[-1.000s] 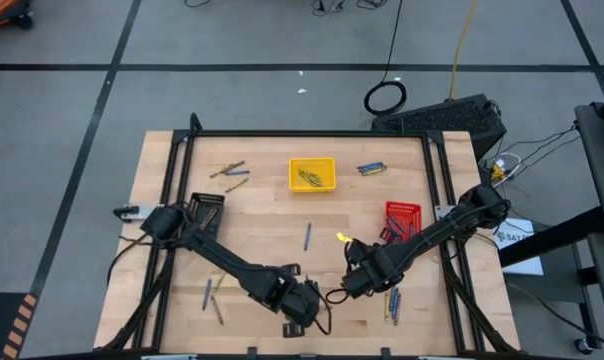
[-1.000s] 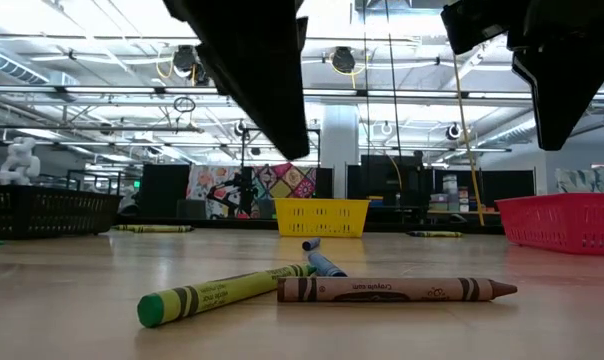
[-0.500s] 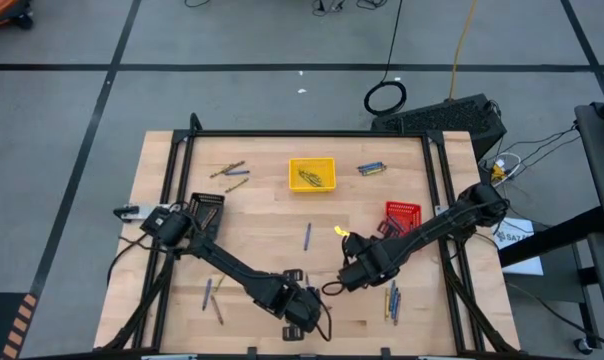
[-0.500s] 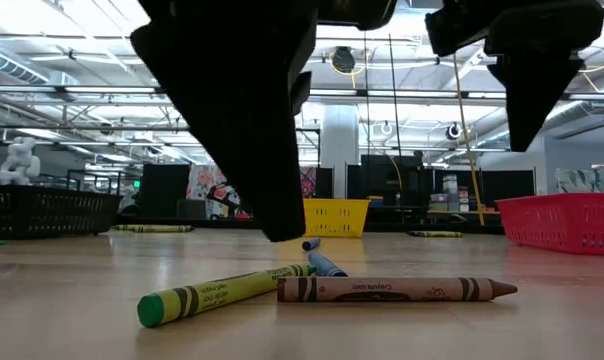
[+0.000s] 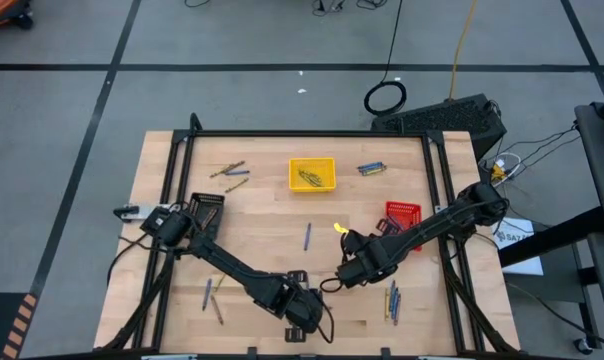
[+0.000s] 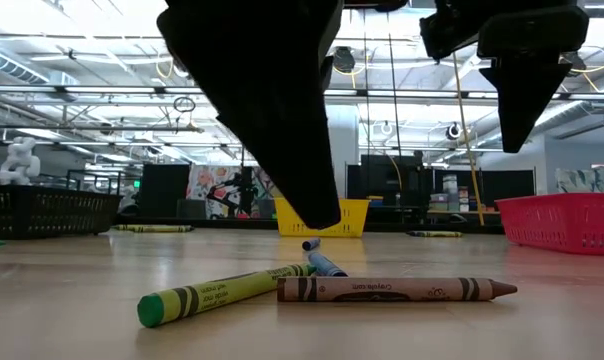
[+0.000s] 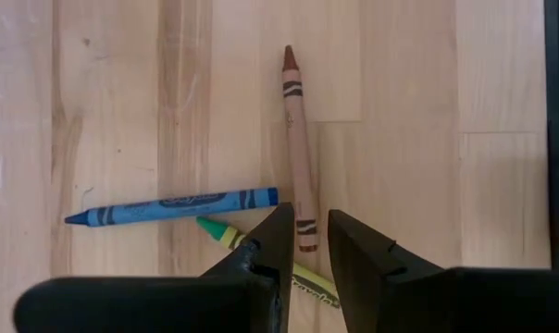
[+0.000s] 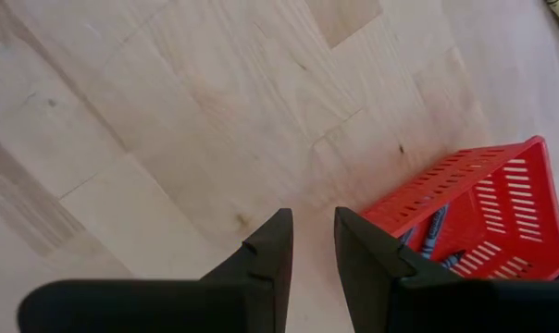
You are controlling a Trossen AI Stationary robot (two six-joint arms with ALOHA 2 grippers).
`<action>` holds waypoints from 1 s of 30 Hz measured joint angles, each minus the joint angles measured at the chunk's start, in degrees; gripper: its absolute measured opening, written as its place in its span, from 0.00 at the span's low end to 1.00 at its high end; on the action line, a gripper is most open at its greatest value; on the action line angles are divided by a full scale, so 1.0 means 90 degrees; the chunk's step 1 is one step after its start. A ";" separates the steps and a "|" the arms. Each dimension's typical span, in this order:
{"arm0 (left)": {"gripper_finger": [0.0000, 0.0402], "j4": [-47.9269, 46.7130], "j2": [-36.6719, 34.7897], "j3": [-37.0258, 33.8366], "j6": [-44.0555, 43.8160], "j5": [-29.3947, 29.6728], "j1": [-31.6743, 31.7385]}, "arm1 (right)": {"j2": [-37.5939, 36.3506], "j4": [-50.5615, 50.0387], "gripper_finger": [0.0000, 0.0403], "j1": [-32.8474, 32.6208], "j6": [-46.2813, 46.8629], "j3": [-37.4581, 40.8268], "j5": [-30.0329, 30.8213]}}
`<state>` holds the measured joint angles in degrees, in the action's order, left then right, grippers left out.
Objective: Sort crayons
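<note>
High view: the wooden table (image 5: 252,230) carries a yellow tray (image 5: 312,173) near its far edge, and I'll place everything else from that tray; a red tray (image 5: 403,214) sits nearer the front and off to the right of it, a black tray (image 5: 208,207) nearer and to its left; loose crayons lie just left and just right of the yellow tray, a single blue crayon (image 5: 307,236) lies straight in front of it, and further clusters lie well in front of it near the front corners; the left gripper (image 5: 304,316) hangs well in front of the yellow tray by the table's front edge; the right gripper (image 5: 346,272) hangs in front of the tray and slightly right, beside the red tray.

Low view: a green crayon (image 6: 217,294), a brown crayon (image 6: 392,290) and another blue one (image 6: 322,262) lie close together on the wood with the yellow tray far behind them; a dark gripper hangs above them without touching.

Left wrist view: the left gripper's fingers (image 7: 275,242) stand slightly parted with nothing between them, right over the brown crayon's blunt end; the blue and green crayons lie beside it.

Right wrist view: the right gripper (image 8: 310,242) is likewise a little parted and holds nothing, over bare wood, with the red tray close by and blue crayons inside it.
</note>
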<state>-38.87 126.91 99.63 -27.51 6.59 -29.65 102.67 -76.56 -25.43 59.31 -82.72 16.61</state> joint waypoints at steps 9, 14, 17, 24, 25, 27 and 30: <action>0.17 0.0122 0.0123 -0.0005 0.0099 -0.0069 -0.0027 | 0.0000 0.0003 0.18 0.0000 0.0192 0.0000 -0.0014; 0.17 0.0110 0.0235 -0.0005 0.0095 -0.0141 -0.0032 | 0.0000 0.0003 0.18 0.0000 0.0192 0.0000 -0.0015; 0.17 0.0079 0.0267 -0.0009 0.0095 -0.0210 -0.0018 | 0.0000 0.0003 0.18 0.0000 0.0183 0.0000 -0.0018; 0.17 0.0101 0.0333 -0.0005 -0.0074 -0.0220 0.0008 | 0.0000 0.0002 0.18 0.0000 0.0160 0.0000 -0.0015; 0.17 0.0093 0.0352 -0.0005 -0.0073 -0.0214 0.0016 | 0.0000 0.0001 0.18 0.0000 0.0160 0.0000 -0.0015; 0.17 0.0102 0.0355 -0.0005 -0.0078 -0.0216 0.0017 | 0.0000 0.0001 0.18 0.0000 0.0160 0.0000 -0.0017; 0.17 0.0100 0.0403 0.0002 -0.0239 -0.0181 0.0053 | 0.0000 0.0001 0.18 0.0000 0.0153 0.0000 -0.0015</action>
<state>-37.98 130.54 99.66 -29.65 4.96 -29.17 102.67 -76.55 -25.43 60.68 -82.72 16.47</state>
